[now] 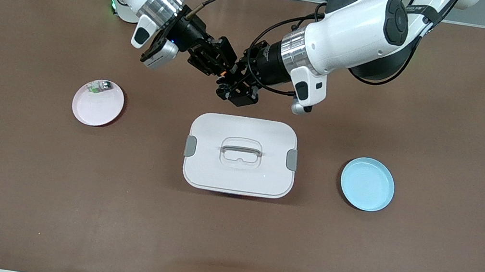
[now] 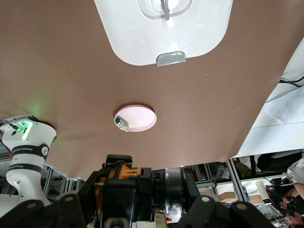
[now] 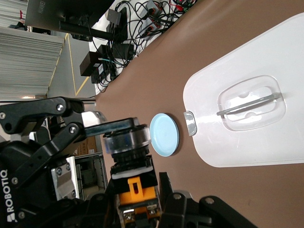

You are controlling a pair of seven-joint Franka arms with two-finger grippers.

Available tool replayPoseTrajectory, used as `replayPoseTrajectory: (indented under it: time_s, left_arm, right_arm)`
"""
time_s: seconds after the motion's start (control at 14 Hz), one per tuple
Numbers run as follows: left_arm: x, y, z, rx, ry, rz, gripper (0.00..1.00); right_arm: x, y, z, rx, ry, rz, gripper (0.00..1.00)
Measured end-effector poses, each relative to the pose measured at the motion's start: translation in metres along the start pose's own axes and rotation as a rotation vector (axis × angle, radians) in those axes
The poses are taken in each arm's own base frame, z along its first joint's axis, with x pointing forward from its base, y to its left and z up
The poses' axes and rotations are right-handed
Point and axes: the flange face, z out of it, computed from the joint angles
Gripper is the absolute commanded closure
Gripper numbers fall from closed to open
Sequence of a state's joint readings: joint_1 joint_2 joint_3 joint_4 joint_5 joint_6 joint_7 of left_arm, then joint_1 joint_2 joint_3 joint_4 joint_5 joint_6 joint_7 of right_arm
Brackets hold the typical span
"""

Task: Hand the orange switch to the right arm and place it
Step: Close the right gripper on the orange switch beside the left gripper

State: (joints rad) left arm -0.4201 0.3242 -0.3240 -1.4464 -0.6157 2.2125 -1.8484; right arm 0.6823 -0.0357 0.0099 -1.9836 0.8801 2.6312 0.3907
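Above the table, farther from the front camera than the white lidded box, the left end effector and right end effector are met. The orange switch is clamped by both at once. Beside the box a pink plate and blue plate are seen.

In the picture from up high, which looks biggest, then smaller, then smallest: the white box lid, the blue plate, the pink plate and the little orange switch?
1. White box lid, by far the biggest.
2. Blue plate and pink plate: the blue one looks slightly bigger.
3. Orange switch, tiny, between the left pincer and right pincer in the air.
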Motion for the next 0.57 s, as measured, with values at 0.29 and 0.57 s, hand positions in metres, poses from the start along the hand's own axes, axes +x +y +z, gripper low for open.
replayPoseTrajectory:
  time_s: [0.29,0.57]
  left_arm:
    - [0.0000,0.0000,0.0000,0.000,0.000,0.000,0.45]
    - [0.0010,0.0003,0.0019,0.001,0.001,-0.002,0.00]
  right_arm:
    - [0.0000,0.0000,0.0000,0.000,0.000,0.000,1.00]
    - [-0.0004,-0.0004,0.0002,0.001,-0.002,0.010,1.00]
